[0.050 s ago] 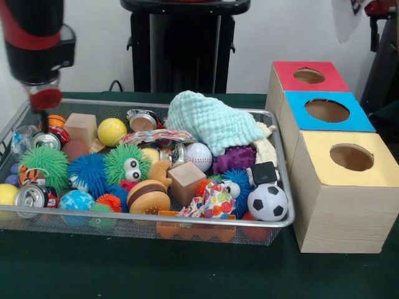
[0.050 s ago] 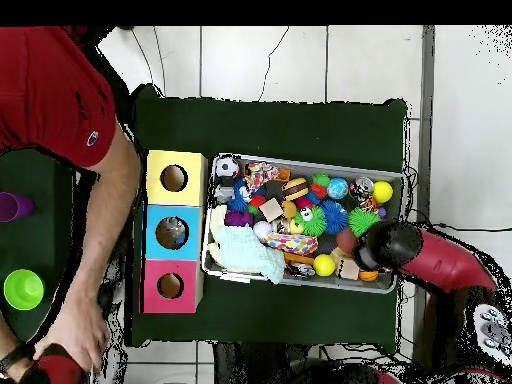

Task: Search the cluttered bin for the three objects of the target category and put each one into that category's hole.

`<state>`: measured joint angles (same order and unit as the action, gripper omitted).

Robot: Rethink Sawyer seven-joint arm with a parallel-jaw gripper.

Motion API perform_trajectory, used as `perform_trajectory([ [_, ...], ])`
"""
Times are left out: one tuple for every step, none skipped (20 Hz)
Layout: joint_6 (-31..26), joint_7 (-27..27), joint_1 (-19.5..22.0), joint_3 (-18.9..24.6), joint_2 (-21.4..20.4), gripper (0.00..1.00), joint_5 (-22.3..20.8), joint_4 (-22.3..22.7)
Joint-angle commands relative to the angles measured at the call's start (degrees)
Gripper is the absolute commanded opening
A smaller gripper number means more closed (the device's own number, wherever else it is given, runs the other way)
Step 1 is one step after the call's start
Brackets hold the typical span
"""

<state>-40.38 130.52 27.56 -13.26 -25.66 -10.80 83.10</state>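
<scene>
A wire mesh bin [image 1: 75,217] [image 2: 396,176] is heaped with toys. Among them are a soccer ball [image 1: 268,202], a baseball [image 1: 199,156], a yellow ball [image 1: 112,131], wooden blocks [image 1: 186,182], crushed cans [image 1: 30,196], spiky balls [image 1: 45,163] and a burger toy [image 1: 148,196]. My gripper [image 1: 42,119] hangs over the bin's left end, just above a crushed can [image 1: 47,139]. In the overhead view the arm [image 2: 405,247] covers that end. Beside the bin stand a red-topped box [image 1: 310,76] [image 2: 170,286], a blue-topped box [image 1: 327,111] [image 2: 172,232] and a yellow-topped box [image 1: 350,157] [image 2: 174,178], each with a round hole.
A mint cloth [image 1: 212,121] [image 2: 243,250] lies over the bin's back. A person in a red shirt [image 2: 50,90] leans in beside the boxes, one hand [image 2: 75,335] resting low. A green cup [image 2: 24,289] and a purple cup [image 2: 10,206] stand on a side table.
</scene>
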Motion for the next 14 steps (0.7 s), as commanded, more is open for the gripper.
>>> perform_trajectory([
  [-15.6, 7.6, -5.3, -2.7, 0.6, 1.0, 1.0, -2.8],
  [-16.2, 6.8, -5.0, -2.5, 0.3, 1.0, 1.1, -3.1],
  [-16.7, 6.8, -4.6, -2.3, 0.6, 1.0, 1.5, -3.5],
  [-15.6, 6.7, -4.1, -1.7, 0.9, 1.0, 1.9, -3.3],
  [-14.5, 6.6, -3.6, -1.1, 1.1, 1.0, 2.3, -3.2],
  [-12.3, 6.6, -2.7, -0.2, 1.9, 1.0, 2.7, -2.8],
  [-11.2, 6.6, -2.3, 0.1, 2.2, 1.0, 2.9, -2.3],
  [-9.8, 6.5, -1.9, 0.4, 2.6, 1.0, 2.8, -2.1],
  [-8.3, 6.3, -1.5, 0.6, 3.0, 1.0, 2.7, -1.8],
  [-7.2, 6.1, -1.0, 0.9, 3.2, 1.0, 2.8, -1.2],
  [-6.0, 5.9, -0.6, 1.2, 3.3, 1.0, 2.8, -0.7],
  [-5.4, 5.4, -0.1, 1.4, 3.3, 1.0, 2.7, -0.5],
  [-4.8, 5.1, 0.3, 1.6, 3.4, 1.0, 2.6, -0.3],
  [-4.1, 4.9, 0.6, 1.8, 3.4, 1.0, 2.5, -0.1],
])
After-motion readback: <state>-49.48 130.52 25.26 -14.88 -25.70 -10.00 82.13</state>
